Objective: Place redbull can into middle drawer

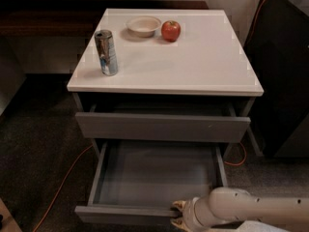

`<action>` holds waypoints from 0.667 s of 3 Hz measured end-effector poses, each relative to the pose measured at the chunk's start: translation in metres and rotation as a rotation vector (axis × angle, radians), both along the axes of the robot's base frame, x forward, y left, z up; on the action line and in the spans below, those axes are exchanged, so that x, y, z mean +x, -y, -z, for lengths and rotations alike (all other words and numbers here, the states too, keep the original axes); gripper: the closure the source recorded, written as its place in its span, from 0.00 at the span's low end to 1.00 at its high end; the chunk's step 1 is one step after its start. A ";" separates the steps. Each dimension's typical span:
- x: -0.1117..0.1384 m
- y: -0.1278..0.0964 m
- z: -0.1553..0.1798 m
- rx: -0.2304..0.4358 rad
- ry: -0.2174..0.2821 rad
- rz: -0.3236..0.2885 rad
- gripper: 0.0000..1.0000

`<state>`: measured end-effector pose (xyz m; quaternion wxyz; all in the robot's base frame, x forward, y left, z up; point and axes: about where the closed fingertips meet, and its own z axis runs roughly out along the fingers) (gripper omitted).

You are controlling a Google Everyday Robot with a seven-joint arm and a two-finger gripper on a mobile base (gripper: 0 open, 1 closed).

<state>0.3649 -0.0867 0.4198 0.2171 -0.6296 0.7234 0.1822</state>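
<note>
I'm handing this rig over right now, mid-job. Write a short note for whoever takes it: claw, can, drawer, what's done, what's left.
The claw is low at the front edge of the middle drawer, right of centre, carrying nothing.
The redbull can stands upright on the white tabletop, front left, apart from the bowl and the apple at the back.
Done: the middle drawer is pulled out, with nothing visible inside.
Left: lift the claw to the redbull can, grasp it, carry it down and set it in the middle drawer.
</note>
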 end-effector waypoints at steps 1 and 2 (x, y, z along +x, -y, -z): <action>-0.001 0.000 0.000 0.000 0.000 -0.001 0.88; -0.009 -0.007 -0.016 0.007 0.027 -0.026 0.66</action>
